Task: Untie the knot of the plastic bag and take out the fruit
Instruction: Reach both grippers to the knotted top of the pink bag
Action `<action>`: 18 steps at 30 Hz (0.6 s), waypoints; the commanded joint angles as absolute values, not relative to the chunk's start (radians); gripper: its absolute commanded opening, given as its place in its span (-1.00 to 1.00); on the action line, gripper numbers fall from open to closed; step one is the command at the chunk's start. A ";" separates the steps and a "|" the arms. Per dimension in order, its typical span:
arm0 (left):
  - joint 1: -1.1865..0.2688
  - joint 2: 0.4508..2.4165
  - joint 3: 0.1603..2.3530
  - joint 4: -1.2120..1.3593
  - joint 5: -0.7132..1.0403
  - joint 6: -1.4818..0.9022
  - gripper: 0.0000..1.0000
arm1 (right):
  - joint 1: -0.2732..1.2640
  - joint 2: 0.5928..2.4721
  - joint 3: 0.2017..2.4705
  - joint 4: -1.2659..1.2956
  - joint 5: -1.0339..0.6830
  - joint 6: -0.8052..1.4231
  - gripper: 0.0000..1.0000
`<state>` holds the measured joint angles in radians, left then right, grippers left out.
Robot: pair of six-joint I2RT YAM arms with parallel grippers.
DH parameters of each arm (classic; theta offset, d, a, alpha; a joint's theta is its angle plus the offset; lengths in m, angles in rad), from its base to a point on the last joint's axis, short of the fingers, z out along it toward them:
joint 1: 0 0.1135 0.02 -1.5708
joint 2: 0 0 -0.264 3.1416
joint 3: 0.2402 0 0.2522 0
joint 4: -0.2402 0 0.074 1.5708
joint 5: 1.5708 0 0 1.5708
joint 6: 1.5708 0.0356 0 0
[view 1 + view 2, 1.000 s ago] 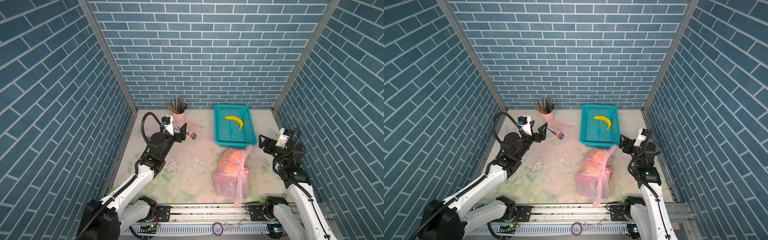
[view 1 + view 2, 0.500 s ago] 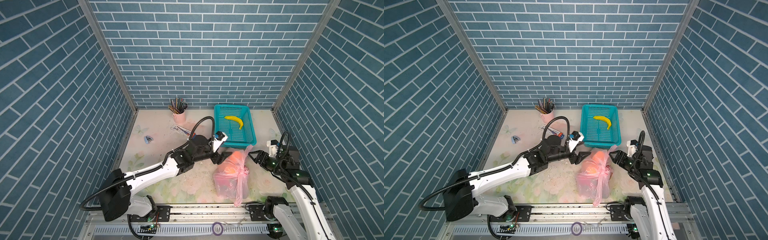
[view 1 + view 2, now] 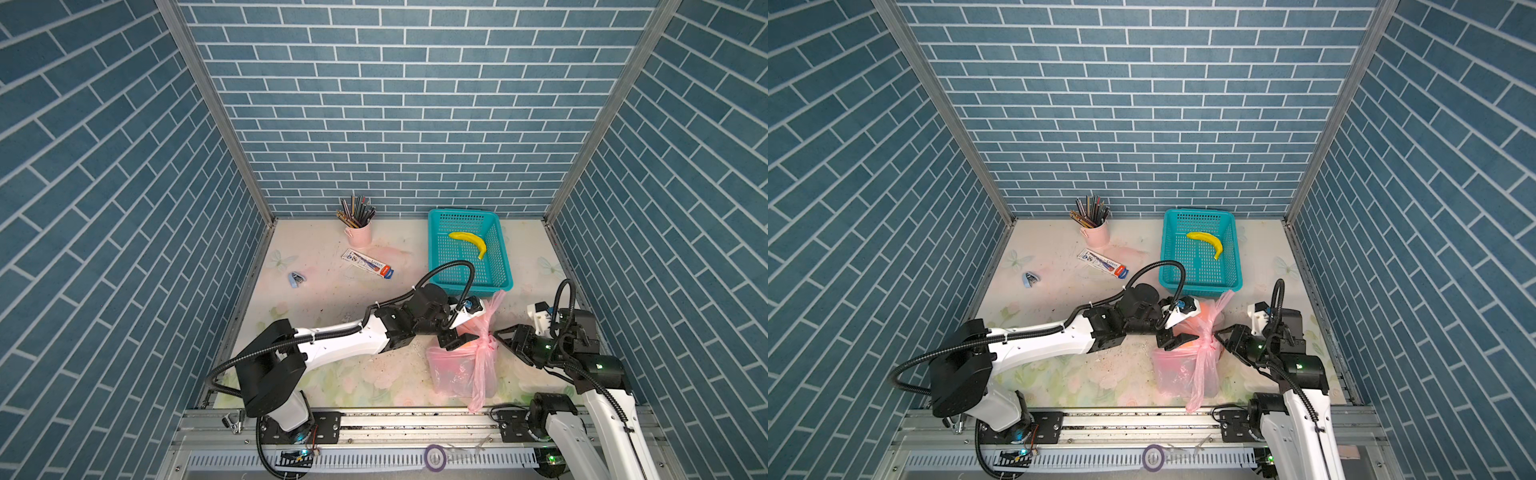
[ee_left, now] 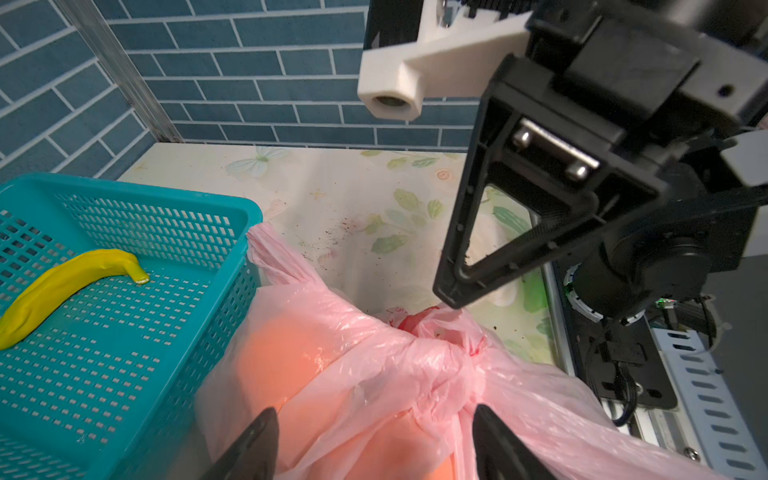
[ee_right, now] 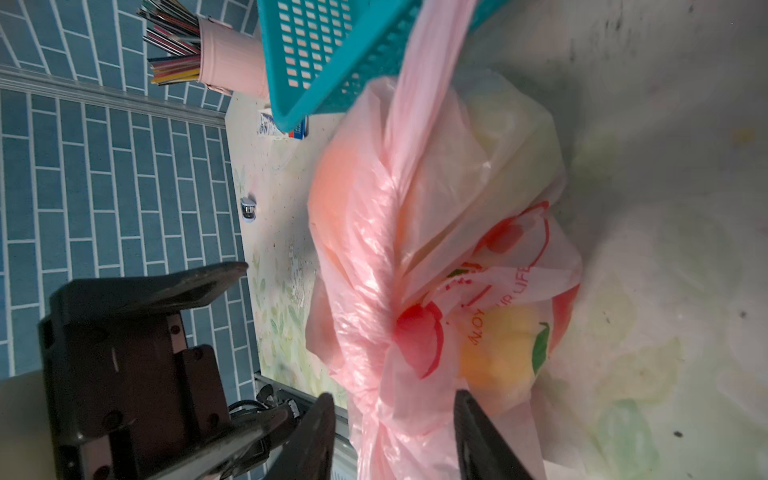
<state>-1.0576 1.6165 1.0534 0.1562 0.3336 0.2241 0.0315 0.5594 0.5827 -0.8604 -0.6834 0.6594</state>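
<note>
On the tabletop [image 3: 324,307], just beside the basket [image 3: 462,212], the plastic bag [image 3: 457,370] lies tied, with fruit [image 4: 282,365] showing through the film. Both arms have been brought in from the sides: the left end effector [image 4: 374,434] is spread over the bag beside the knot [image 4: 457,353], the right end effector [image 5: 395,415] narrowed but not yet pinched around the twisted film. Untying is judged about to begin.

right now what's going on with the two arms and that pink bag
Both arms are at the tied plastic bag. The left gripper is open, jaws either side of the bag's top beside the knot. The right gripper is open too, straddling the twisted film. The knot is not yet undone and the fruit is inside.
</note>
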 commanded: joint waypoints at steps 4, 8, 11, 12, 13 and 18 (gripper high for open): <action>-1.066 1.696 1.137 0.105 0.374 0.299 0.47 | 0.092 0.545 0.494 -0.753 -0.744 0.767 -0.14; -1.067 1.753 1.175 0.066 0.391 0.308 0.47 | 0.147 0.574 0.455 -0.661 -0.719 0.808 -0.43; -1.066 1.773 1.179 0.071 0.387 0.296 0.46 | 0.177 0.591 0.445 -0.633 -0.697 0.817 -0.61; -1.066 1.776 1.176 0.079 0.386 0.292 0.44 | 0.184 0.598 0.442 -0.622 -0.692 0.819 -0.65; -1.066 1.780 1.171 0.093 0.386 0.292 0.41 | 0.189 0.604 0.442 -0.610 -0.692 0.822 -0.68; -1.066 1.815 1.189 0.079 0.363 0.276 0.12 | 0.205 0.630 0.443 -0.545 -0.692 0.830 -0.83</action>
